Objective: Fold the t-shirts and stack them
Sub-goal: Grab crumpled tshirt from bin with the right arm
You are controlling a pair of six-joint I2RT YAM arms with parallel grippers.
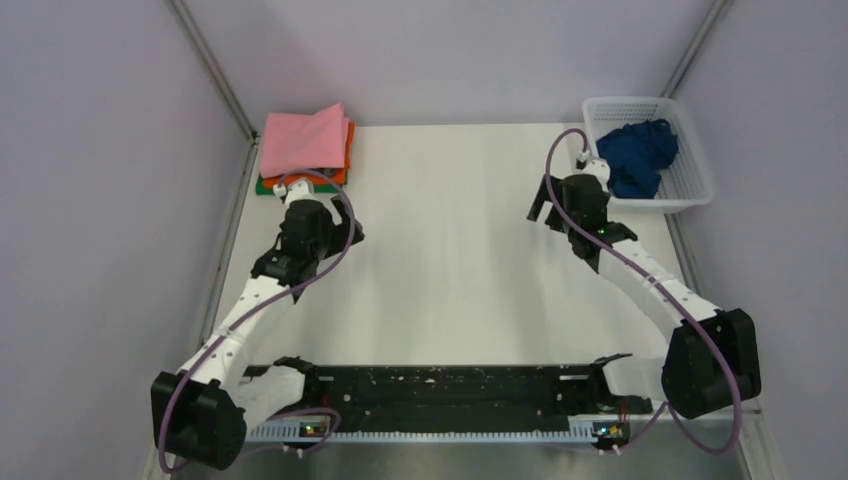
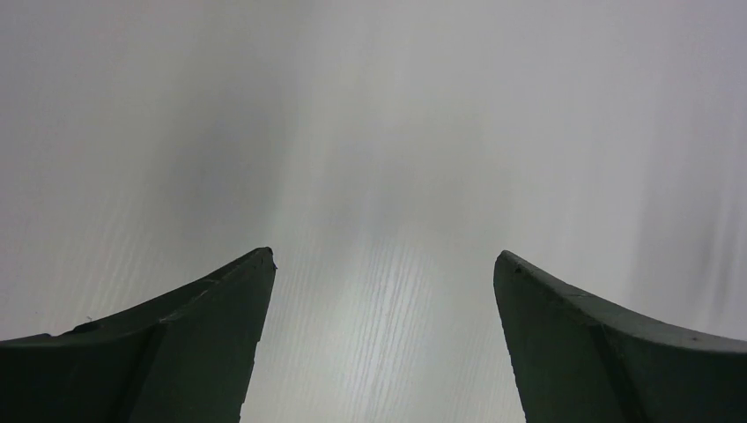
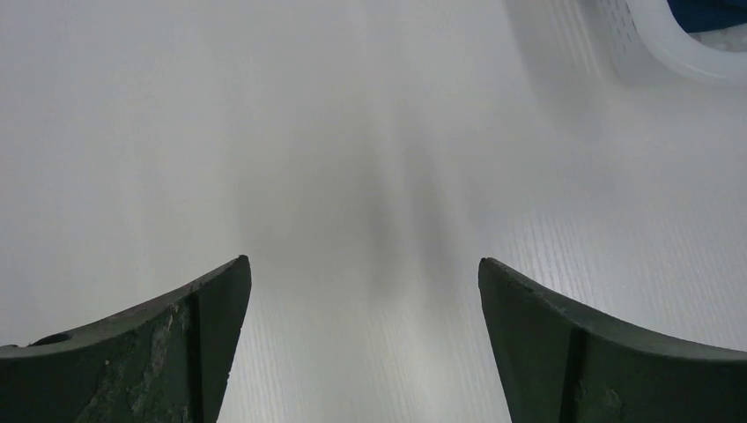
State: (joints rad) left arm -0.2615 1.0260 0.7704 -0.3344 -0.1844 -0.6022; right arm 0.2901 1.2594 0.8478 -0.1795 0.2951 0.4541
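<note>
A folded pink t-shirt lies on top of an orange one and a green one at the table's far left corner. A dark navy t-shirt lies crumpled in the white mesh basket at the far right; a bit of it shows in the right wrist view. My left gripper is just in front of the stack, open and empty over bare table. My right gripper is left of the basket, open and empty.
The basket's rim shows at the top right of the right wrist view. Grey walls enclose the white table on the left, back and right. A black rail runs along the near edge between the arm bases.
</note>
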